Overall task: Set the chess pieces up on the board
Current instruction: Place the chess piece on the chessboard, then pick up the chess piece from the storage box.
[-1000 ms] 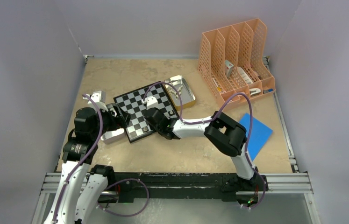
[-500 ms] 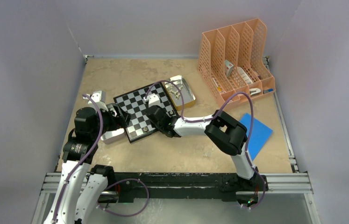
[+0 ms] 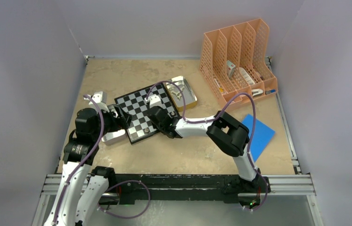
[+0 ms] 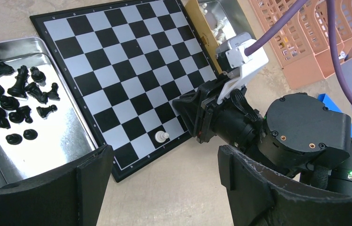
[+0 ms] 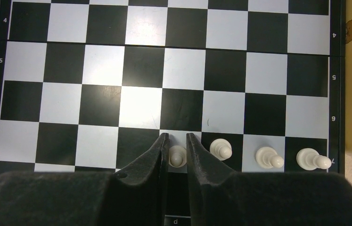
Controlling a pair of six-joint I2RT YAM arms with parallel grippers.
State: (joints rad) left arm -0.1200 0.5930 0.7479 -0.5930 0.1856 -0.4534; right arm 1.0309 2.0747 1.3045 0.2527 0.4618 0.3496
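Since it advanced, right gripper (image 5: 177,137) has let go of a pale pawn (image 5: 177,157).

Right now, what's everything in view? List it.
board: one, black-and-white, table centre-left
white pawns: three free-standing, row 7
released pawn: one, white, same row, between right tool's fingers
black pieces: over a dozen, in left tray
left tray: one, silver, beside board
white pieces: several, in far tray
far tray: one, gold-sided, by board's far corner
file rack: one, orange, far right
blue sheet: one, right side
table: one, tan, under everything
left tool: open, over board's edge
right tool: part open around released pawn
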